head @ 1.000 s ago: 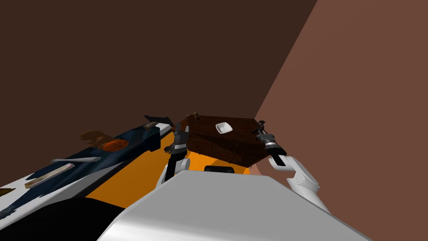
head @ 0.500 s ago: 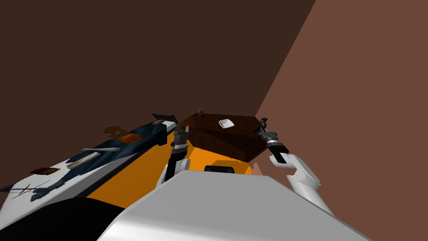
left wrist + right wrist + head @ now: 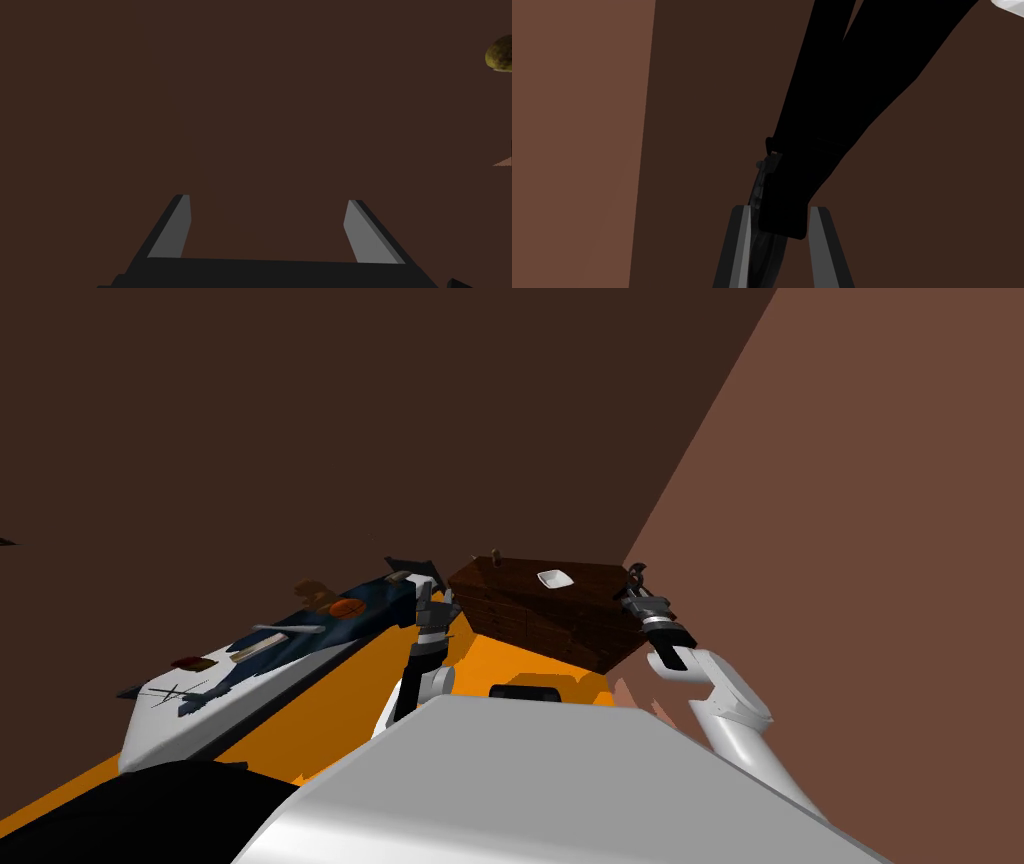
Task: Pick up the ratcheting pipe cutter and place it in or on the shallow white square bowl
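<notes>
Black pipe cutter [image 3: 832,90] pinched tight in right end effector [image 3: 779,212], middle right of the head view, near white bowl [image 3: 555,579] on brown chest [image 3: 540,618]. Looks hard, heavy, maybe slippery; best held by the handle. Left end effector [image 3: 267,200] spread wide, empty.

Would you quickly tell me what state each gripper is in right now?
Left gripper: open, holding nothing.
Right gripper: closed on the black pipe cutter.

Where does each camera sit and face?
Head view: on the head, steeply down at dark dresser with white bowl; both forearms show.
Left wrist view: left hand, facing brown wall; left gripper open.
Right wrist view: right hand; right gripper shut on pipe cutter.
Shared: head and right wrist views show the pipe cutter.
</notes>
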{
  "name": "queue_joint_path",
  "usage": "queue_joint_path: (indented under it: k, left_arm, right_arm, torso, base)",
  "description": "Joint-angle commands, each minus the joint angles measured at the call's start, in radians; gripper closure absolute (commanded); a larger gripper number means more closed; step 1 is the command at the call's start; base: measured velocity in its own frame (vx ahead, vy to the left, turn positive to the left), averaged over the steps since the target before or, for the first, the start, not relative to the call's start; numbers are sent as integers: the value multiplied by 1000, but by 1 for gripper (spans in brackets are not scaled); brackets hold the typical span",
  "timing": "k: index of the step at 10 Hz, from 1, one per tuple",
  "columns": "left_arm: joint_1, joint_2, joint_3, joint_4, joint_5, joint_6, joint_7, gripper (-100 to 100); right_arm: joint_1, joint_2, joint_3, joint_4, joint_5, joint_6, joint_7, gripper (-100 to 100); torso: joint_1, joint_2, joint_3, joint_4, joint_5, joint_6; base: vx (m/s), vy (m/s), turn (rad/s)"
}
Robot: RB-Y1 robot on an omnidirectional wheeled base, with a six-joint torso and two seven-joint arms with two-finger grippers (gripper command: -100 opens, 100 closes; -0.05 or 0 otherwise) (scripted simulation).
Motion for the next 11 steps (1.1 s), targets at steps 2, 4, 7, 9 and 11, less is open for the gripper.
queue_joint_path:
  k: [2, 4, 7, 9, 11]
  left_arm:
    - [0, 0, 0, 0, 0, 0, 0, 0]
    - [0, 0, 0, 0, 0, 0, 0, 0]
    - [0, 0, 0, 0, 0, 0, 0, 0]
    - [0, 0, 0, 0, 0, 0, 0, 0]
    - [0, 0, 0, 0, 0, 0, 0, 0]
  right_arm:
    - [-3, -25, 11, -23, -6, 48, -18, 100]
    - [-3, -51, 22, -40, -14, 87, -33, 100]
    - [4, -97, 46, -66, -29, 154, -58, 100]
    - [13, -131, 65, -83, -42, 202, -75, 100]
    - [23, -165, 86, -98, -56, 247, -92, 100]
  torso:
    - [-1, -3, -2, -1, 0, 0]
    - [-5, -7, -4, -2, -1, 0]
    - [-3, -11, -6, -2, -1, -1]
    - [-6, -15, -8, -3, -1, -1]
    - [-6, -16, -9, -4, -1, -1]
  base:
    - [14, 150, 84]
    - [32, 118, 69]
    - [88, 142, 49]
    - [148, 104, 43]
    - [148, 122, 28]
